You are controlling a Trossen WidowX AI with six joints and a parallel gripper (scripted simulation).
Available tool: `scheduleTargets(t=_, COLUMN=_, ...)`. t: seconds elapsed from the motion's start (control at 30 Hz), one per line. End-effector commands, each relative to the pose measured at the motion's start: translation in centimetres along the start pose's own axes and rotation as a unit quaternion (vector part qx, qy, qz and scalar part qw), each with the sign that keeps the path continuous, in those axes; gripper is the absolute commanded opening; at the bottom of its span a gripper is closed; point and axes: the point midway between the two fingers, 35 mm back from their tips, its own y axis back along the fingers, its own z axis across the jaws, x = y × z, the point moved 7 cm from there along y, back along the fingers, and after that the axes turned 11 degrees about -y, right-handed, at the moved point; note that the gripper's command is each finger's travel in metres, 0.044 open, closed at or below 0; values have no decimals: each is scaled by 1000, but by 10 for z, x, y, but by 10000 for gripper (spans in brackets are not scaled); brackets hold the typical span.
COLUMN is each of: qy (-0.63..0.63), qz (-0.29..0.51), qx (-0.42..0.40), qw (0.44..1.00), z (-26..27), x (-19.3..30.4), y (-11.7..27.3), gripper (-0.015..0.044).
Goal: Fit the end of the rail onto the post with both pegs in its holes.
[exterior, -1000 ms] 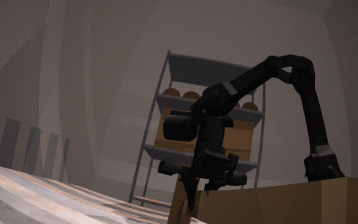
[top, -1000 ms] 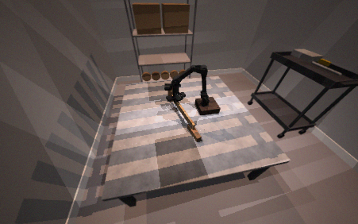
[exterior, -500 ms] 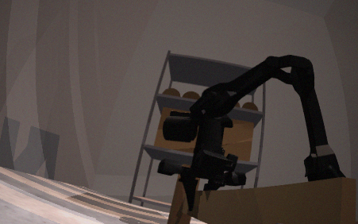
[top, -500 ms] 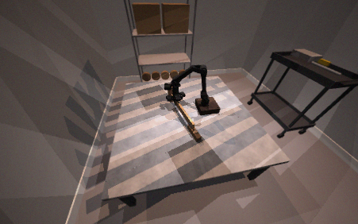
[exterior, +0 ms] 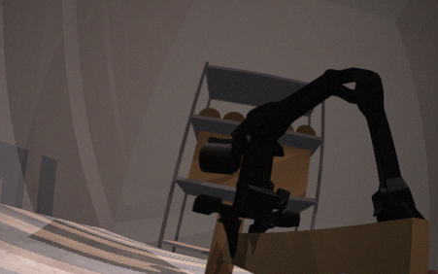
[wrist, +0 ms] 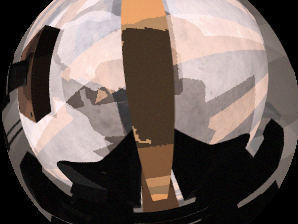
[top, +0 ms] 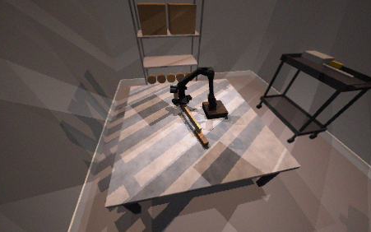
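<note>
We see our black parallel-jaw gripper (top: 182, 99) closed narrowly on the near end of the long tan wooden rail (top: 194, 122). The rail lies across the striped grey-and-beige table (top: 243, 156), running away from the gripper. From the wrist it stretches straight ahead (wrist: 148, 83).

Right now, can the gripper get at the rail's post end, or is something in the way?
Probably yes: it is already there. The gripper is shut on the bed rail at the end far from the footboard block, and nothing stands between them. The post itself is too dark to make out.
</note>
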Motion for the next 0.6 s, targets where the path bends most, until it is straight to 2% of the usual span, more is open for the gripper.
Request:
scheduleTargets(t=0.0, qy=2, qz=2, qx=5, qw=1000, z=-2, x=2, y=3, gripper=0)
scheduleTargets(t=0.57, qy=2, qz=2, qx=5, qw=1000, z=-3, x=7, y=3, gripper=0)
